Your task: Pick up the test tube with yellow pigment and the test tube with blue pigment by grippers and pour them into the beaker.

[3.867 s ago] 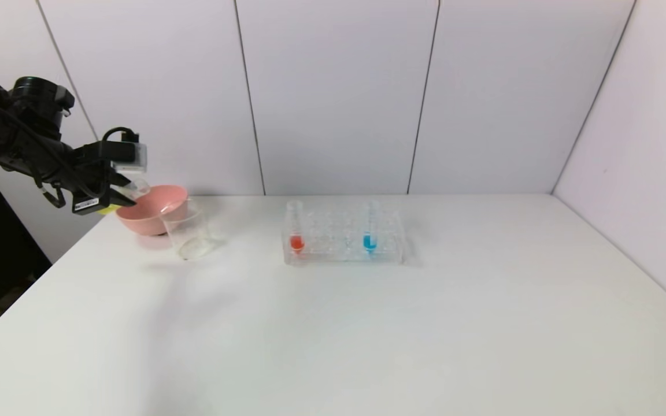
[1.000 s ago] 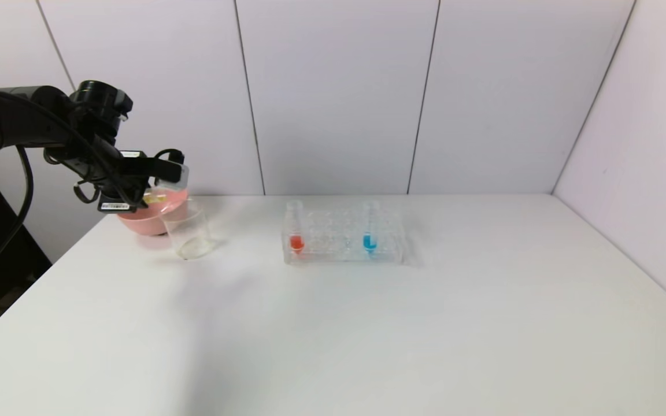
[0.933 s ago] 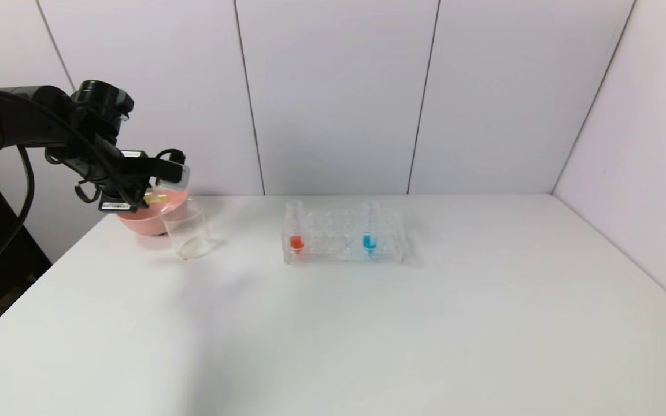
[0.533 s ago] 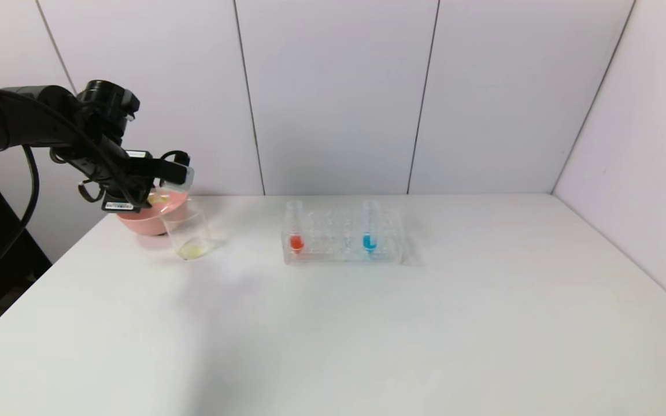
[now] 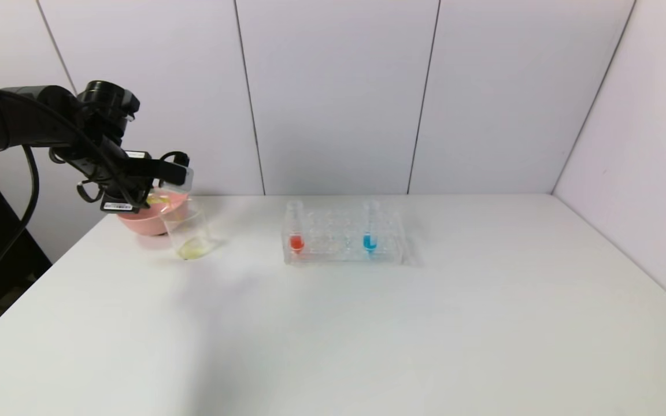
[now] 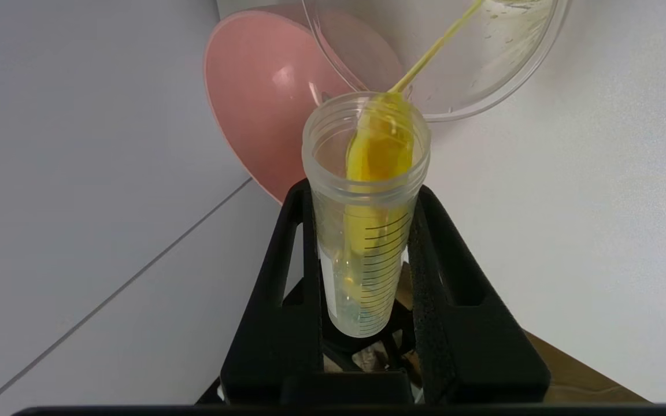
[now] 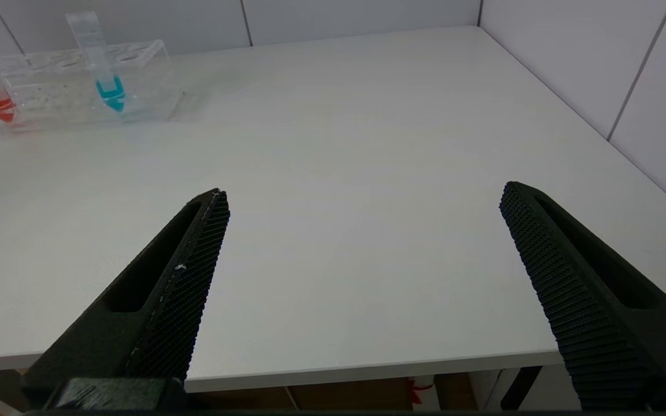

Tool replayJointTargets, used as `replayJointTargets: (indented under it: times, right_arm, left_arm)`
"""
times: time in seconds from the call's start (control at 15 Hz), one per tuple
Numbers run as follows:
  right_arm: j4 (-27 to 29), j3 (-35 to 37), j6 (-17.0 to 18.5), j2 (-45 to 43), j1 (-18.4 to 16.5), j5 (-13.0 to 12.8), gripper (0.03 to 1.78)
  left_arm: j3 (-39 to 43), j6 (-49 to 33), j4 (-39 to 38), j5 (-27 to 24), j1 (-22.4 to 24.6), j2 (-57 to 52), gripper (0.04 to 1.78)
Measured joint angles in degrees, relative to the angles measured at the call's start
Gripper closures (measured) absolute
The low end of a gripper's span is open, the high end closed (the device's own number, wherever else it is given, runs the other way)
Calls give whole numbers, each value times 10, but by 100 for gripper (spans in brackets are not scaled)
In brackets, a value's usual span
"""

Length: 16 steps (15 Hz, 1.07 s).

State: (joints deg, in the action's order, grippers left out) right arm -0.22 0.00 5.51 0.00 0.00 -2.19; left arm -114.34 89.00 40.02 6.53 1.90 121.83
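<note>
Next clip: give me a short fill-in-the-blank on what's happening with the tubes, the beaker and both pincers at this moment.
1. The left pincer tips the test tube with yellow pigment so that a thin yellow stream runs into the ____.
2. The test tube with blue pigment stands in the clear tube ____.
3. Behind the beaker sits a ____ bowl.
4. The right pincer, near the table's edge, is ____ and holds nothing.

Missing words: beaker; rack; pink; open

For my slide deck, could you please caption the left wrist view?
Left hand grips the test tube with yellow pigment, tipping a thin yellow stream into the beaker beside the pink bowl.
</note>
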Motion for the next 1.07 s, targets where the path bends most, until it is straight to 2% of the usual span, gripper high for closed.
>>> replayJointTargets:
  times: [1.07]
  right_arm:
    - [0,0,0,0,0,0,10]
  left_arm:
    - [0,0,-1,40,-12,4,137]
